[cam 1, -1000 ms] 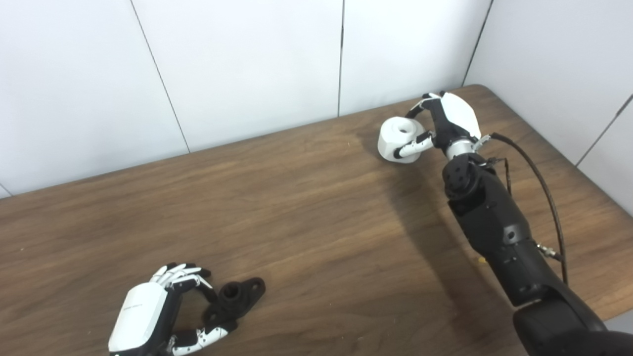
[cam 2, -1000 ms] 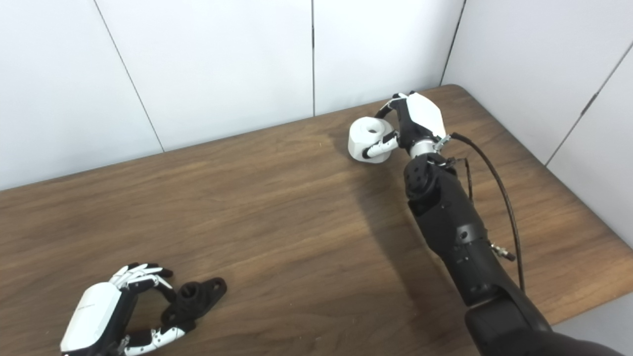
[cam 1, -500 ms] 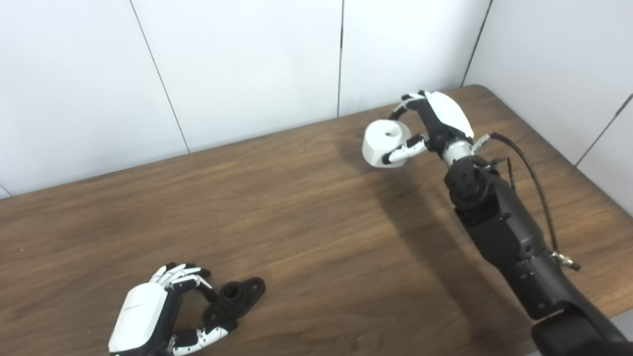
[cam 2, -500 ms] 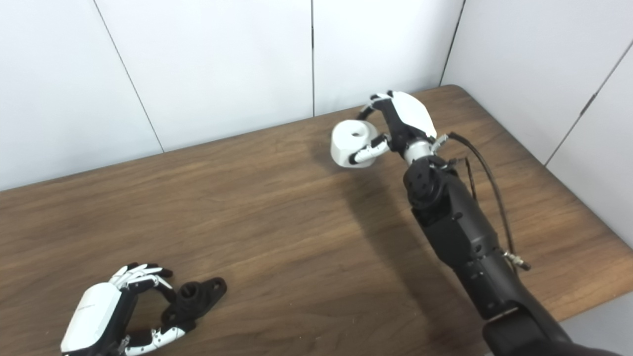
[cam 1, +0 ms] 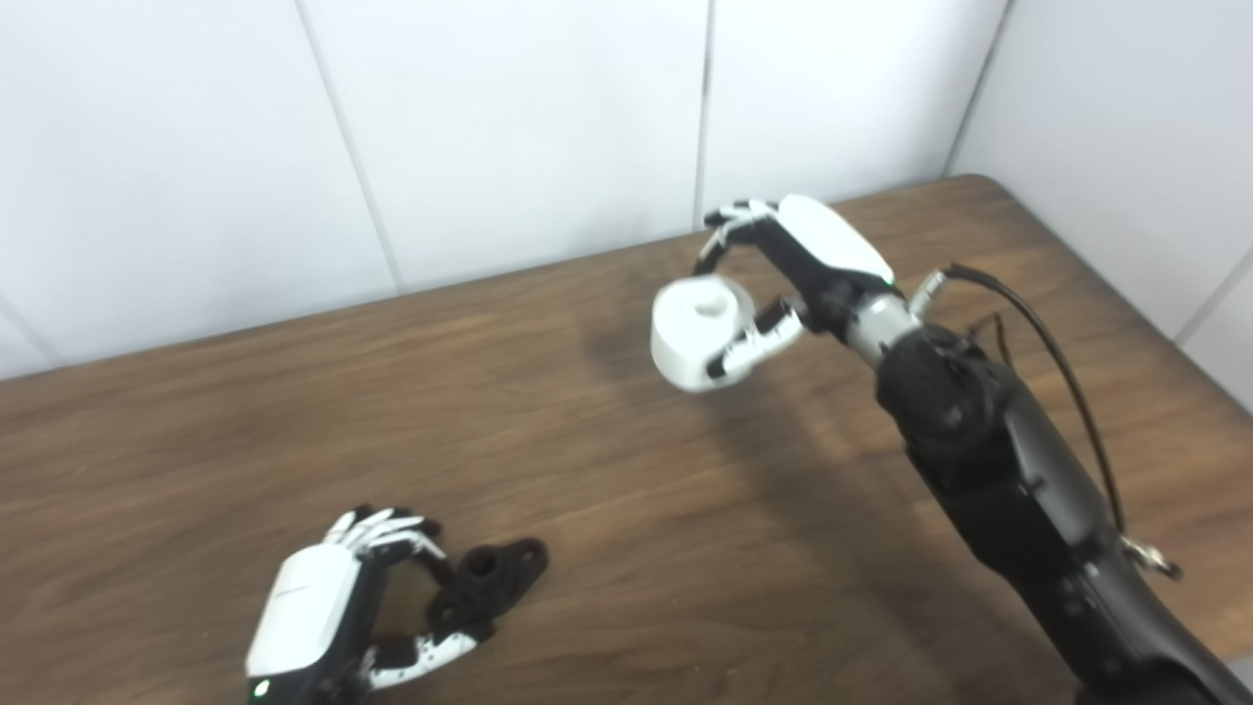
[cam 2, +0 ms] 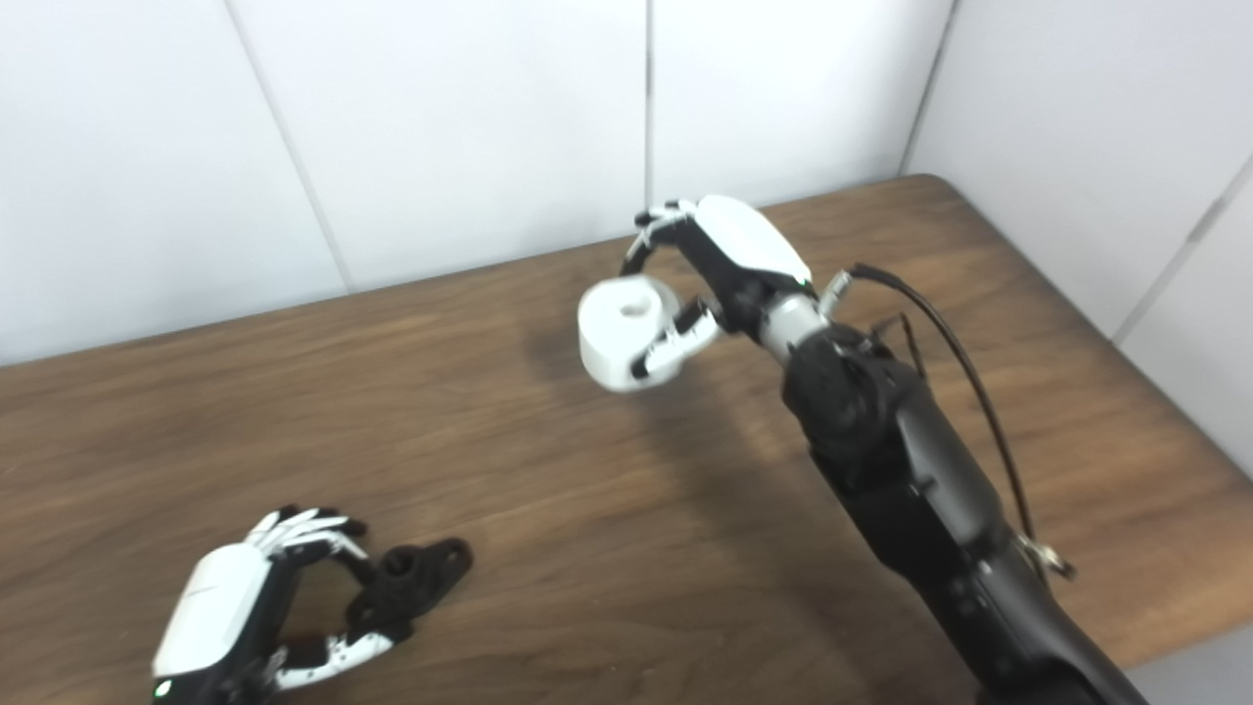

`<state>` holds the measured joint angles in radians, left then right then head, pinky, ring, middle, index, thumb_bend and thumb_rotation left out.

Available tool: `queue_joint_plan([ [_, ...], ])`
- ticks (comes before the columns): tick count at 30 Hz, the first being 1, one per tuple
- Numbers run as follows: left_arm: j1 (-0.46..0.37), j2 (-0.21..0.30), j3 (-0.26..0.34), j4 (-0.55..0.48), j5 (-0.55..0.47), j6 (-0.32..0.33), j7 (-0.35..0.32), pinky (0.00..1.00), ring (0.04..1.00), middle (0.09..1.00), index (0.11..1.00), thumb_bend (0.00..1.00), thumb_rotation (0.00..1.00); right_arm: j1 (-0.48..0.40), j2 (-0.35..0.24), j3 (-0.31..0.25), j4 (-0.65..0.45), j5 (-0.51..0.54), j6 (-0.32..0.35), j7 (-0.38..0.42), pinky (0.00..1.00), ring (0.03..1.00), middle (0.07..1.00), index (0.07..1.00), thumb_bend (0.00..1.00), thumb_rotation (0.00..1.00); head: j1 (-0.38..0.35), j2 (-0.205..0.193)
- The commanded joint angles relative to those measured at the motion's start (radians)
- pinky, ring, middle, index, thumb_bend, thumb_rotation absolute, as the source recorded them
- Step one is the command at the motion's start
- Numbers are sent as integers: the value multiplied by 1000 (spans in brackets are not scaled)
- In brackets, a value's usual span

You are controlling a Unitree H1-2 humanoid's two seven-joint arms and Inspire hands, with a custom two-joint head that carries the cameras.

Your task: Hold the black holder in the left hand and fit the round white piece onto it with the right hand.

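Note:
The black holder (cam 1: pixel 487 585) lies on the wooden table (cam 1: pixel 607 509) near its front left. My left hand (cam 1: pixel 338 612) is curled around its near end, fingers and thumb touching it; it also shows in the right eye view (cam 2: pixel 250 612). My right hand (cam 1: pixel 783 274) is shut on the round white piece (cam 1: pixel 695 328), a short cylinder with a hole in its top, and holds it above the table's middle right. The white piece also shows in the right eye view (cam 2: pixel 619 328), far from the holder.
White wall panels (cam 1: pixel 489 127) stand behind the table and along its right side. A black cable (cam 1: pixel 1057 362) loops off my right forearm. The table's right edge runs diagonally at the far right.
My right hand has lifted the white piece off the table at the back right and carried it left and towards me. The camera has shifted. The left hand stays at the holder.

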<state>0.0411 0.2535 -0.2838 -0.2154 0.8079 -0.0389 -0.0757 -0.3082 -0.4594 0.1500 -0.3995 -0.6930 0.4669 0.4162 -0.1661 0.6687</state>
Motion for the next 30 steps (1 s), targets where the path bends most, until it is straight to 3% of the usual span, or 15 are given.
queue_joint_plan([
  [1,-1,-8,-12,11,25,9,4,969,863,770,485,521,49,-23,6,2,-68,-24,1,21,1000,943,868,483,525,138,-1,0],
  [7,-2,-30,-29,11,40,29,6,991,871,777,486,521,49,3,43,40,-132,-28,-7,79,1000,955,869,483,525,138,77,18],
  [18,-15,-65,-66,31,83,58,25,991,880,783,485,522,53,31,100,133,-185,-31,-67,105,1000,960,858,482,525,137,206,46],
  [30,-22,-88,-85,36,99,82,28,1000,888,788,486,522,54,-4,143,186,-177,-44,-74,139,1000,971,865,482,525,138,216,74],
])
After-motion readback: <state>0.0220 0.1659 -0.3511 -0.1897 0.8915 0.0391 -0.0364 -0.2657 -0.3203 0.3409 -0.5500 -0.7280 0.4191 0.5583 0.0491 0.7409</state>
